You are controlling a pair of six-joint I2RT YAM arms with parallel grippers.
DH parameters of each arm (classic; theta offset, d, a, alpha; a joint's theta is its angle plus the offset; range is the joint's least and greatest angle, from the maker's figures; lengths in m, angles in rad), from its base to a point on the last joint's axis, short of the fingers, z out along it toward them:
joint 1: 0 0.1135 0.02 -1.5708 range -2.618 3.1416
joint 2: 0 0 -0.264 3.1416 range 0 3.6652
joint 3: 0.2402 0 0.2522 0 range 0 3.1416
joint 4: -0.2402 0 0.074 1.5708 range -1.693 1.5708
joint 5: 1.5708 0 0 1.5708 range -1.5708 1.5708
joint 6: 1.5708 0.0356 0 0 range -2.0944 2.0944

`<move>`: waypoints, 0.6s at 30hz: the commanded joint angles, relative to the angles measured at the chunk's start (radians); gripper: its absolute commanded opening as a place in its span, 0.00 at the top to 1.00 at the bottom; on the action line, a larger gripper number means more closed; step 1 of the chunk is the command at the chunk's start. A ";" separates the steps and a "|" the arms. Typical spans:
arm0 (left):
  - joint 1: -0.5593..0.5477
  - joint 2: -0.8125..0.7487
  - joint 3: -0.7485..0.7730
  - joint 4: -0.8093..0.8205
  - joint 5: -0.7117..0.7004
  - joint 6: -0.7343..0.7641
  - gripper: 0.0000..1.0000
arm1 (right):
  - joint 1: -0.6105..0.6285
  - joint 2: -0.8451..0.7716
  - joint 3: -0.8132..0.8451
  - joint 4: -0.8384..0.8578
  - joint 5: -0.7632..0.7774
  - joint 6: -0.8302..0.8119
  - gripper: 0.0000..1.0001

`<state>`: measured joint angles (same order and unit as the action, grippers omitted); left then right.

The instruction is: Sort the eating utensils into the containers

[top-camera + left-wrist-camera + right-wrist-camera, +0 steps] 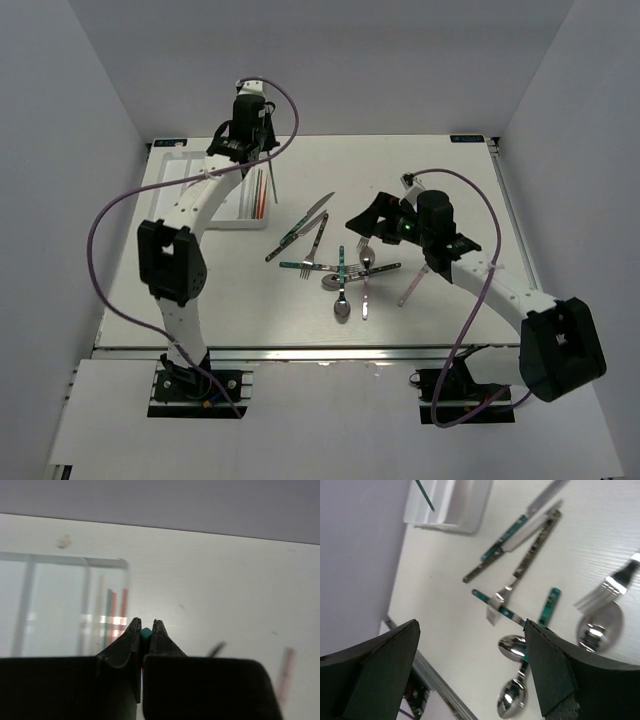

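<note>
My left gripper is at the far left, over the right end of the white cutlery tray. Its jaws are shut on a thin dark chopstick that hangs down; its teal end shows between the fingertips. Red-orange chopsticks lie in the tray's right compartment and show blurred in the left wrist view. My right gripper is open and empty above the pile of utensils. Between its fingers I see a teal-handled fork and two spoons.
A teal-handled knife and a dark-handled fork lie left of the pile. A pink-handled utensil lies to its right. Grey walls close in the table on three sides. The tray's corner shows in the right wrist view.
</note>
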<state>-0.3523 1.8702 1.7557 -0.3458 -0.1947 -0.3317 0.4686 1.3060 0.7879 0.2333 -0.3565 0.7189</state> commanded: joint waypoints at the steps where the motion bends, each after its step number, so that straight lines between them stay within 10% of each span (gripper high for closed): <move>1: 0.064 0.191 0.201 -0.251 -0.213 0.256 1.00 | -0.021 -0.080 -0.030 -0.081 0.088 -0.076 0.11; 5: 0.102 0.360 0.409 -0.277 -0.206 0.277 1.00 | -0.028 -0.174 -0.067 -0.155 0.129 -0.131 0.11; 16: 0.116 0.409 0.327 -0.137 -0.129 0.281 0.99 | -0.030 -0.180 -0.055 -0.180 0.114 -0.177 0.11; 18: 0.116 0.408 0.314 -0.153 -0.124 0.281 0.80 | -0.031 -0.163 -0.046 -0.184 0.122 -0.187 0.11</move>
<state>-0.2314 2.3432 2.0960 -0.5110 -0.3378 -0.0616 0.4404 1.1290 0.7212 0.0502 -0.2481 0.5652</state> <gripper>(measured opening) 0.190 0.894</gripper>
